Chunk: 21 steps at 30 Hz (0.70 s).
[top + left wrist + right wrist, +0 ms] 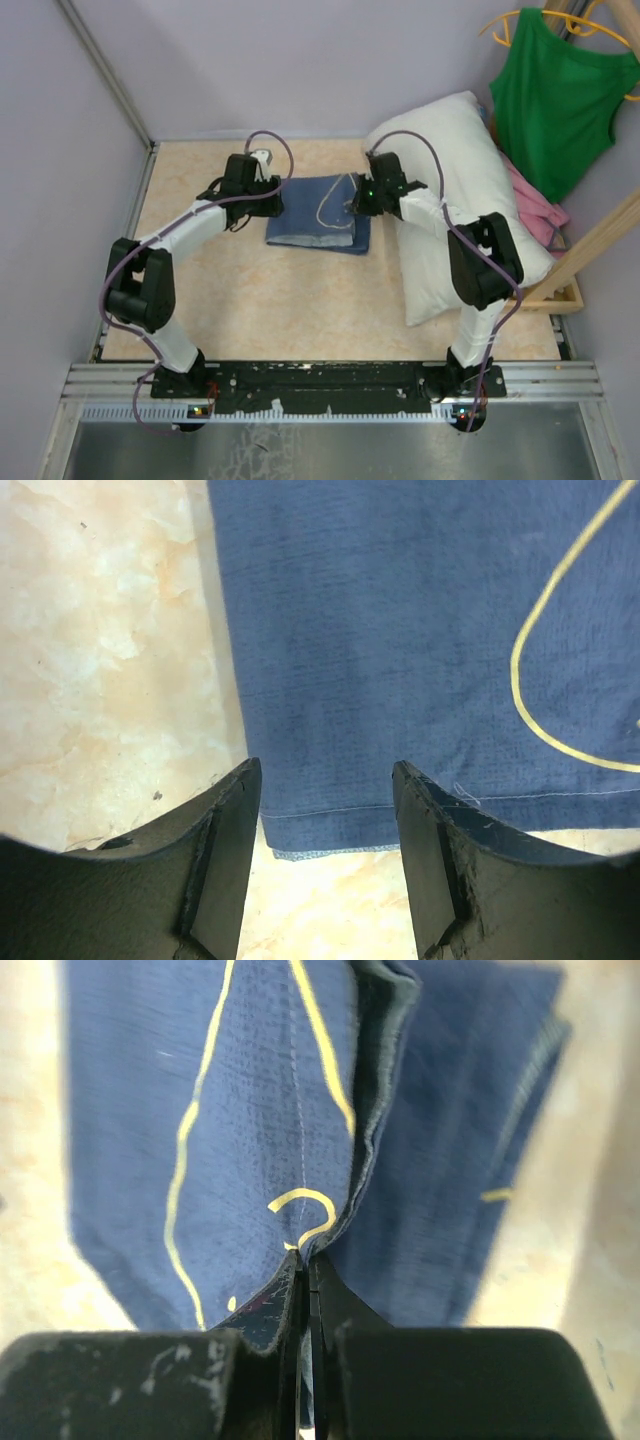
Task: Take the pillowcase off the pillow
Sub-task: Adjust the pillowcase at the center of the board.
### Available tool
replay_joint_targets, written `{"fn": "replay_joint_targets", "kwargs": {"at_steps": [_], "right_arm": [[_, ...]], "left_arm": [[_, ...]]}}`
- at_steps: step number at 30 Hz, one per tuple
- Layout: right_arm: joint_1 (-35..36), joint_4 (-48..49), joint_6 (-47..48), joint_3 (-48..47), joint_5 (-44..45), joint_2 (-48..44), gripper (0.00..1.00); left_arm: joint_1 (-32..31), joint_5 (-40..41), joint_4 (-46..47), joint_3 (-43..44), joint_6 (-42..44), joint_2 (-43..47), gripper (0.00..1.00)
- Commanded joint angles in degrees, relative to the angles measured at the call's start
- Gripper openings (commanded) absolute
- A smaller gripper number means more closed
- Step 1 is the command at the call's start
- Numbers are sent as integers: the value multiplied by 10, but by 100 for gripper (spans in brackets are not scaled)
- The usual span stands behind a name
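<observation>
Between the two arms, the pillowcase [318, 213] lies folded on the table [280, 310], long axis left to right. The right end effector [305, 1270] pinches its lifted right edge; the left end effector [325, 780] hovers, jaws apart, over its left edge. The pillow [450, 150] lies beside it, lengthwise near-to-far.

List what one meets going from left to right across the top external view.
The left gripper → folded dark blue cloth pillowcase → right gripper, shut on it → big plump white pillow → hanging green tank top.
</observation>
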<state>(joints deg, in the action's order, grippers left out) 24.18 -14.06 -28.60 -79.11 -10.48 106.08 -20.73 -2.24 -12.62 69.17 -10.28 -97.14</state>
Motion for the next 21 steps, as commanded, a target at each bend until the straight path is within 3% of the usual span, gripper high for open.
{"fn": "replay_joint_targets", "kwargs": {"at_steps": [1,8,13,14,16,18,21], "right_arm": [[-32,31,-13,71,16,20,0],[-45,37,-19,93,58,39,0],[-63,66,-82,137,86,30,0],[-65,75,-93,148,88,28,5],[-65,85,-100,157,86,23,32],[-65,101,-100,171,78,3,47],[-61,107,-89,187,107,-45,78]], "left_arm": [[3,10,2,-4,1,-16,61],[3,0,4,-7,-15,-27,61],[0,-26,18,-20,-28,-12,61],[-2,-38,19,-24,-32,-6,61],[-16,-44,22,-39,-51,11,56],[-48,-8,32,-75,-75,46,49],[-100,24,62,-144,-115,109,41]]}}
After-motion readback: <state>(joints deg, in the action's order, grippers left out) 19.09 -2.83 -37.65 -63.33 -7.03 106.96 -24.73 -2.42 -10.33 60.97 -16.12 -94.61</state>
